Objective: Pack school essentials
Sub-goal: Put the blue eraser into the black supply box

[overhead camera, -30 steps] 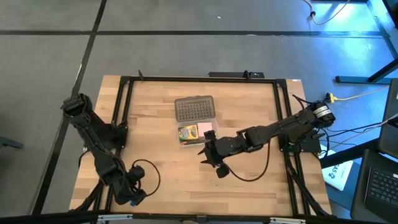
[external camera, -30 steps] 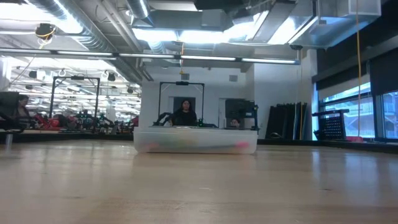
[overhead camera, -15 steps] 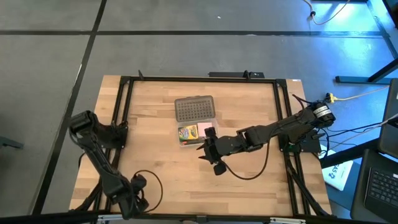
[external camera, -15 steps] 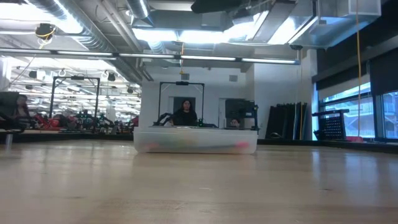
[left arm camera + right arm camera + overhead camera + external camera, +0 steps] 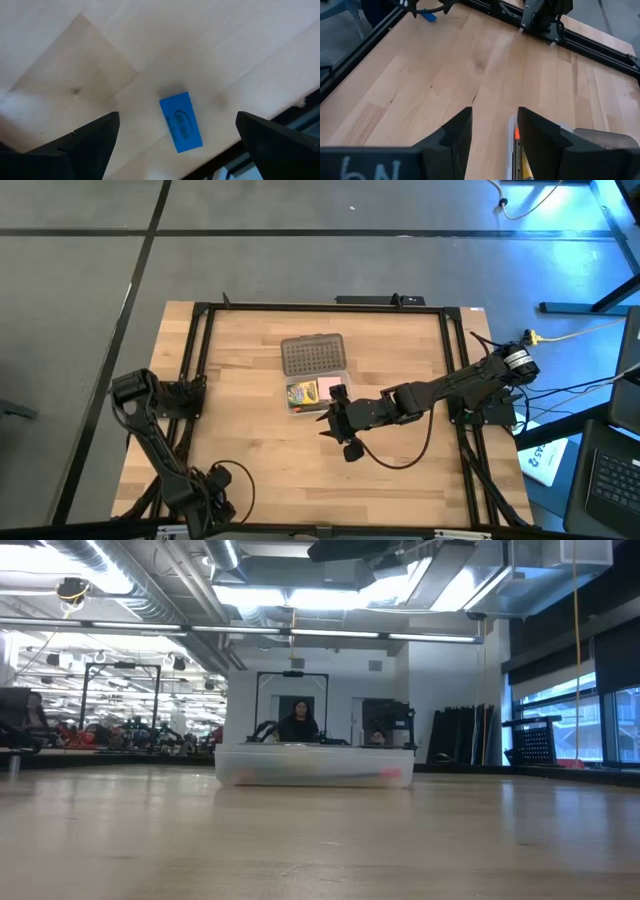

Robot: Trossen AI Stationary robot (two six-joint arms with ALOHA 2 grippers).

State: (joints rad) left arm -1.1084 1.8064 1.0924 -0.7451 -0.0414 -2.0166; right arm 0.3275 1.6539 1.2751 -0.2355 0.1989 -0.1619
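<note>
A blue eraser (image 5: 181, 122) lies flat on the wooden table near its near left corner; it also shows in the right wrist view (image 5: 428, 16). My left gripper (image 5: 177, 118) is wide open above it, one finger on either side, touching nothing; in the high view it is at the near left (image 5: 200, 498). A clear case (image 5: 316, 376) with a grey studded lid (image 5: 313, 354) stands at the table's middle. In it lie a green-yellow crayon box (image 5: 303, 392) and a pink notepad (image 5: 336, 386). My right gripper (image 5: 330, 423) is open and empty just near of the case. Pencils show in the case, but scissors do not.
Black frame rails (image 5: 195, 370) run along the table's left, right and far sides. A dark cable (image 5: 400, 460) loops on the table below my right arm. Bare wood (image 5: 445, 75) lies between the case and the left arm. In the low view a person sits far behind the case (image 5: 315, 765).
My left arm has swung toward the table's near edge, carrying its gripper toward the near left corner. My right gripper has shifted a little toward the case.
</note>
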